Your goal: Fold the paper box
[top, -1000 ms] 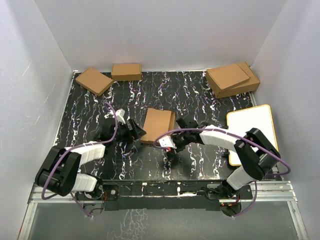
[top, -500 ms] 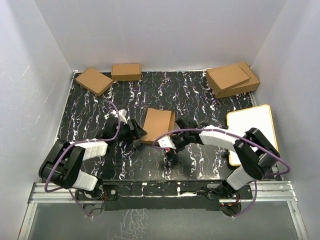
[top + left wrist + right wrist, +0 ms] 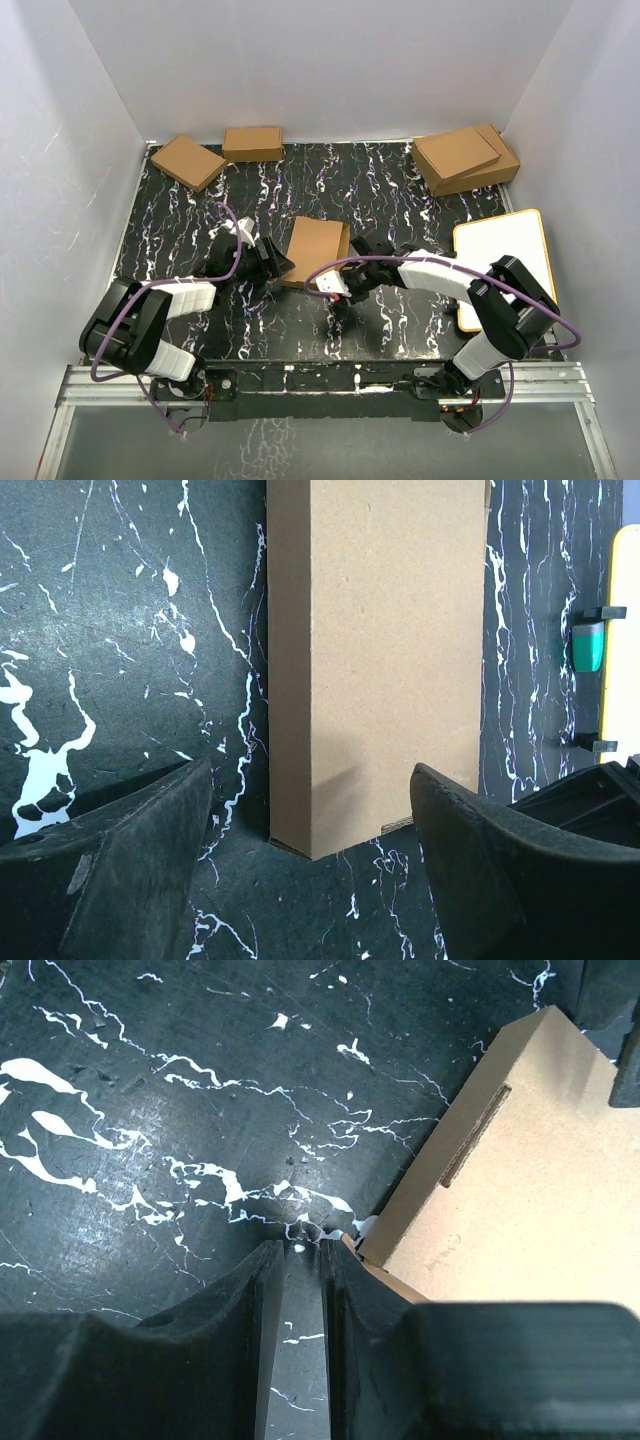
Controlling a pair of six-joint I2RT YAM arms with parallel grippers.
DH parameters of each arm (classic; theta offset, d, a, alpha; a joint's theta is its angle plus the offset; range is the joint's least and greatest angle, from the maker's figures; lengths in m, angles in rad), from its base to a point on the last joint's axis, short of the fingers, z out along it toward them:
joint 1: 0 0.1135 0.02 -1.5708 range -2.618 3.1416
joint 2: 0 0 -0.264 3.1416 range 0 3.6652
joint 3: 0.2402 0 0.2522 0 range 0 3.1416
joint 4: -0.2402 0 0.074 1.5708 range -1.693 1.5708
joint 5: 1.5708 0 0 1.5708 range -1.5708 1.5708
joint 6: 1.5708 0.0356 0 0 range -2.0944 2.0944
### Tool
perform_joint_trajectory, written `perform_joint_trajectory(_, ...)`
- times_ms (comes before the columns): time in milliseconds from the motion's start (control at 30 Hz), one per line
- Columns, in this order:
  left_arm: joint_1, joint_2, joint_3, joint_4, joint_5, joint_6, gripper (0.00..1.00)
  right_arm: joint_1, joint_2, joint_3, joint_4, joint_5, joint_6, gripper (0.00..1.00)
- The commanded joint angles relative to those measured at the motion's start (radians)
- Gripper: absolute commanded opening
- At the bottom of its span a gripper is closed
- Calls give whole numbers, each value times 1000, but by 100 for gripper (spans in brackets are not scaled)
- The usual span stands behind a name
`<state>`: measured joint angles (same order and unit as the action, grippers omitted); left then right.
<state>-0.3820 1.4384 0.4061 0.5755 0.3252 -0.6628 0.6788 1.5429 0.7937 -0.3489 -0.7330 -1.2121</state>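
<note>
The paper box (image 3: 315, 250) lies closed as a thin brown rectangle on the black marbled table. My left gripper (image 3: 279, 266) is at its near left corner, low over the table and open. In the left wrist view the box (image 3: 385, 650) lies just beyond the gap between the fingers (image 3: 120, 870), which touch nothing. My right gripper (image 3: 338, 297) is at the box's near right corner. In the right wrist view its jaws (image 3: 300, 1260) stand closed to a thin slit with nothing between them, and one finger lies against the box's corner (image 3: 510, 1190).
Two small brown boxes (image 3: 188, 161) (image 3: 252, 143) sit at the back left. Two larger stacked brown boxes (image 3: 465, 158) sit at the back right. A white board with a yellow rim (image 3: 500, 265) lies on the right, under the right arm.
The left arm's elbow has shifted slightly. Both grippers and the box stay about where they were.
</note>
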Motion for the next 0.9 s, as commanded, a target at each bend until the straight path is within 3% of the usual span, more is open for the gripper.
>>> perform_joint_trajectory(0, -5, 13, 20, -32, -6, 19, 78, -8, -3, 61, 13, -52, 32, 28)
perform_joint_trajectory(867, -38, 78, 54, -80, -18, 10, 72, -1, 37, 46, 70, 32, 45, 28)
